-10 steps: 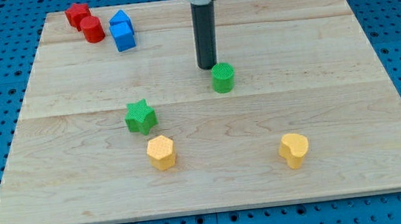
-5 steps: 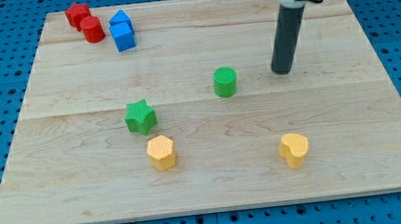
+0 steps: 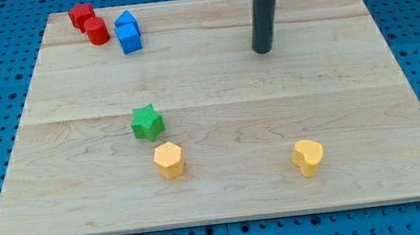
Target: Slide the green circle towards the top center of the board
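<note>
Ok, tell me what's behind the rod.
Only board shows either side of the rod; my tip touches no block. No green circle is in view; what the rod covers cannot be seen.

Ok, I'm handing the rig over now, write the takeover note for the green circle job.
Arm: my tip sits near the top of the board, right of centre, touching no visible block.
Job's block: the green circle does not show; it may be hidden behind the rod, cannot tell.
Nearby: the green star lies left of centre.
Done: unconfirmed.
Left: find the circle, confirm top centre.
</note>
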Robot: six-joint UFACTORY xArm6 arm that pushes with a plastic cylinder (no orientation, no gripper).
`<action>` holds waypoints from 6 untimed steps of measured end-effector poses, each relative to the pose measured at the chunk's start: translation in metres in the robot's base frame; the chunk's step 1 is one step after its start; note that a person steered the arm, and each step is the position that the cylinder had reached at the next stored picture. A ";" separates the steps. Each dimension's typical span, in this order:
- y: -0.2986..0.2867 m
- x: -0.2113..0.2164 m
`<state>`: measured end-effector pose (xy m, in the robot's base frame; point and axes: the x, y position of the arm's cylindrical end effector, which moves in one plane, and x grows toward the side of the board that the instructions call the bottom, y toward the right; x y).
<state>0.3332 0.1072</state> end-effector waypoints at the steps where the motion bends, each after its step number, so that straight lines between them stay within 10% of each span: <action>1: -0.002 -0.045; 6: -0.065 -0.064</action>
